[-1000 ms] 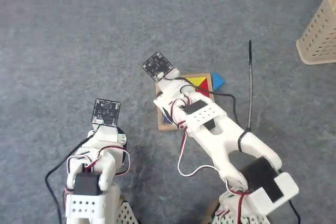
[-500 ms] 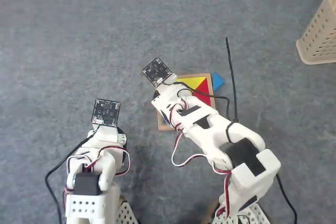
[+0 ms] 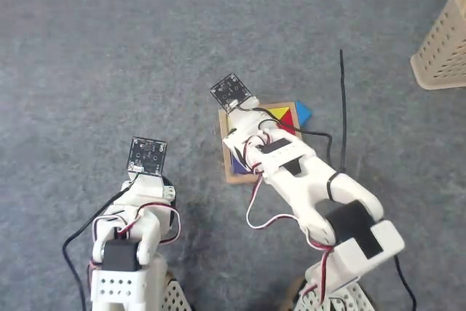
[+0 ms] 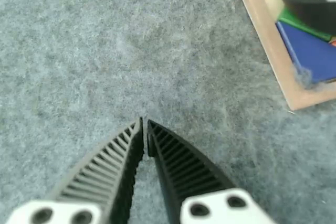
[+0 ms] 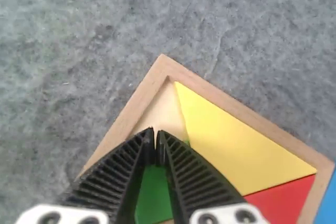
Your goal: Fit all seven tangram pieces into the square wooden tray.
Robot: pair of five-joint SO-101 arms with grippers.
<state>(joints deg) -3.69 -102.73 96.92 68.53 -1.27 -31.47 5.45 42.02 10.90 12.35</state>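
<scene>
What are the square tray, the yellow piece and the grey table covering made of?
Tray: pale matte wood, judging by its tan rim. Yellow piece: smooth, evenly coloured, probably painted wood, possibly plastic. Grey surface: fuzzy and fibrous, likely felt or carpet.

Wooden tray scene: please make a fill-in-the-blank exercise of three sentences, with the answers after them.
The tangram piece under the shut right tool is coloured ___. The yellow piece in the wooden tray has the shape of a ___. One loose piece lies outside the tray; its colour is ___.
Answers: green, triangle, blue.
</scene>
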